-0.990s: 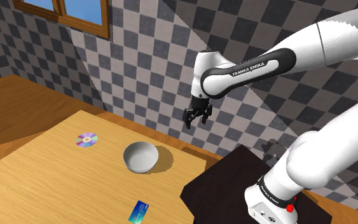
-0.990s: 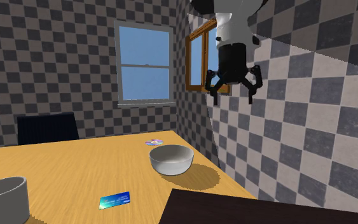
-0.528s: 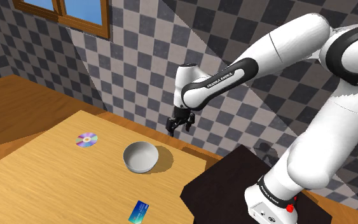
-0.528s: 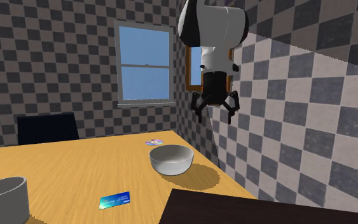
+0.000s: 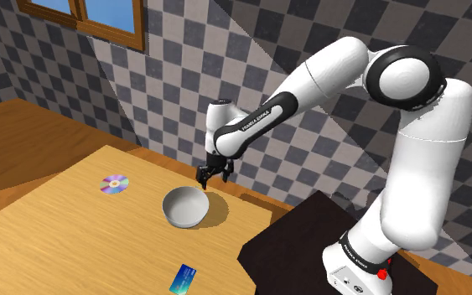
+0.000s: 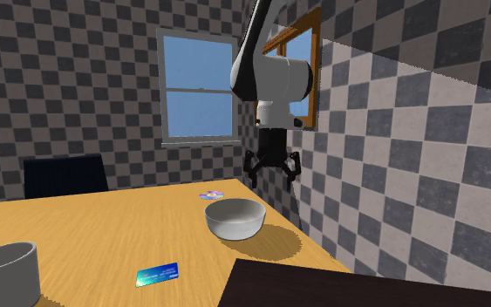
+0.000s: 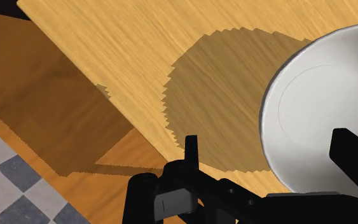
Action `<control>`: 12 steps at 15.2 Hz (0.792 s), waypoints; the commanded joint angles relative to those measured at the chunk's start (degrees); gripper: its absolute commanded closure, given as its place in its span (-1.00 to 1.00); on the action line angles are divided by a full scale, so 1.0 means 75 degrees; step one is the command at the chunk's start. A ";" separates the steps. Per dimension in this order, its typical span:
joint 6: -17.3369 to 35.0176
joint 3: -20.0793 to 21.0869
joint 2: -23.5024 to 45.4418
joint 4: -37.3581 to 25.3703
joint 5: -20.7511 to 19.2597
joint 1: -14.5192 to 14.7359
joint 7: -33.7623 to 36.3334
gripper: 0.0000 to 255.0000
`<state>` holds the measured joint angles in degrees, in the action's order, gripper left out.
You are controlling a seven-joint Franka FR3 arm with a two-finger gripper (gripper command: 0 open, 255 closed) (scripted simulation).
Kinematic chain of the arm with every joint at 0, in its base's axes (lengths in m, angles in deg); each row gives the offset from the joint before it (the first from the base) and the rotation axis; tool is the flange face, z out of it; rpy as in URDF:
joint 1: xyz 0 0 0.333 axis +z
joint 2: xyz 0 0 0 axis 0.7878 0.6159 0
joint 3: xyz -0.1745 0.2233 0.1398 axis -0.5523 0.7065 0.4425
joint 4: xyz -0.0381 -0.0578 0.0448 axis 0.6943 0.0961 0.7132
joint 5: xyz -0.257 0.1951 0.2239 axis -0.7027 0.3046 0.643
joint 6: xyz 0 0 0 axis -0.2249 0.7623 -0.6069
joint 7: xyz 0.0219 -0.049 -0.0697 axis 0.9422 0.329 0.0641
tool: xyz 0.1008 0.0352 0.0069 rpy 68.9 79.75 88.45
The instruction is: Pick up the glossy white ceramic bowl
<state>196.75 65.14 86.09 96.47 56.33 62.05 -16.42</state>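
A glossy white bowl [image 5: 184,206] stands upright on the wooden table [image 5: 66,226], near the table's edge on the shoulder view's right. My black gripper [image 5: 213,176] hangs open just above the bowl's far rim, nothing between its fingers. In the second exterior view the bowl [image 6: 234,218] sits at the table's right side and the gripper [image 6: 270,171] hovers a little above and behind it, fingers spread. In the wrist view the bowl [image 7: 311,108] lies under one finger [image 7: 351,156], while the other finger [image 7: 191,151] is over the bowl's shadow on the table.
A shiny disc [image 5: 114,183] lies beyond the bowl toward the shoulder view's left. A blue card [image 5: 184,278] lies near the table's front. A grey cup [image 6: 5,272] stands at the second exterior view's lower left. The dark stand [image 5: 309,243] borders the table. Checkered walls are close behind.
The arm has swung down and toward the shoulder view's left, bringing the open gripper from high beside the wall to just over the bowl's rim. The bowl has not moved.
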 commanded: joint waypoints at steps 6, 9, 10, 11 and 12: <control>0.0467 -0.0101 0.1137 -0.0681 -0.0205 0.0237 0.0200 -1.00; 0.0679 -0.0153 0.1411 -0.0742 -0.0265 0.0277 0.0227 -1.00; 0.0719 -0.0164 0.1464 -0.0755 -0.0275 0.0285 0.0232 -1.00; 0.0719 -0.0164 0.1464 -0.0755 -0.0275 0.0285 0.0232 -1.00; 0.0716 -0.0165 0.1478 -0.0772 -0.0278 0.0290 0.0235 1.00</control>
<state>201.95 63.93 97.00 90.72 54.28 64.20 -14.68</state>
